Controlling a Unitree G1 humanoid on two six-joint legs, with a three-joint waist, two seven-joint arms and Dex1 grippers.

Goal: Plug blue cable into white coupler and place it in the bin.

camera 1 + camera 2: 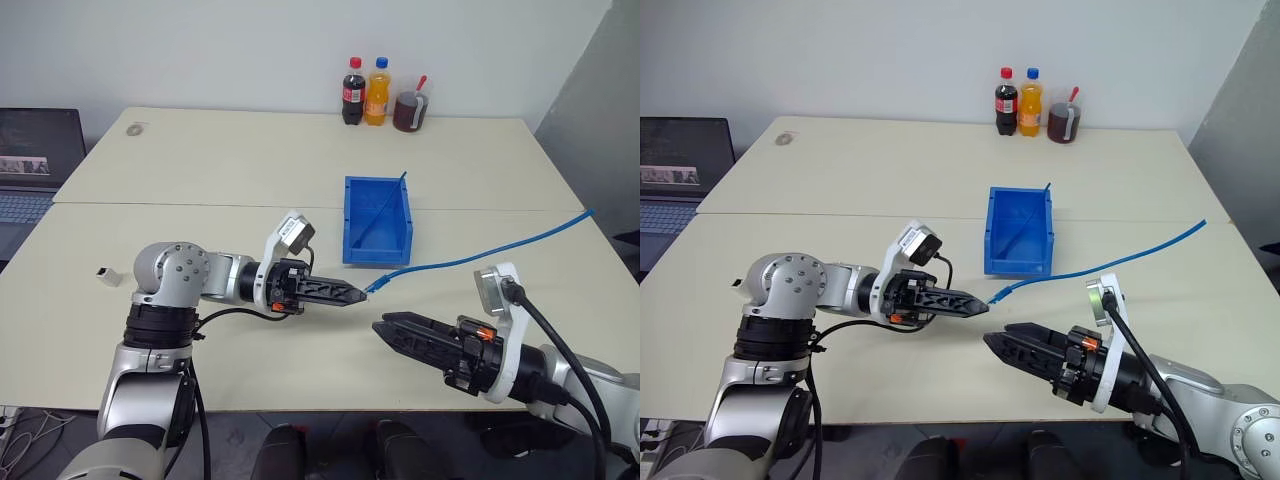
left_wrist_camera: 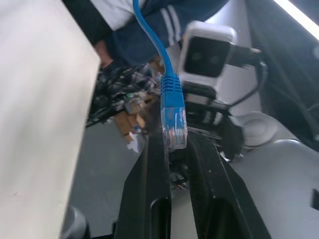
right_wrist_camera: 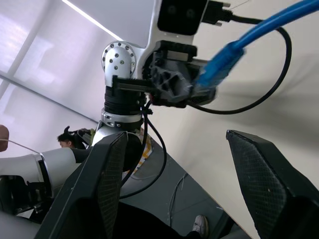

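1. Cable pickup looks done: the left end effector [image 1: 352,295] is clamped on the clear front tip of the blue cable's plug, which sticks out past the fingertips above the bench [image 1: 200,180].
2. The right end effector [image 1: 385,328] has its jaws spread wide and empty, pointing left just near of the plug.
3. The cable runs right and far across the bench and off its right edge.
4. The white coupler [image 1: 105,273] lies apart at the left edge of the bench, left of the left arm.
5. The blue bin [image 1: 377,222] stands just far of both end effectors.
6. Next, I judge, the right end effector must take over the cable near its plug from the left one.
7. The coupler's socket face is too small to make out.
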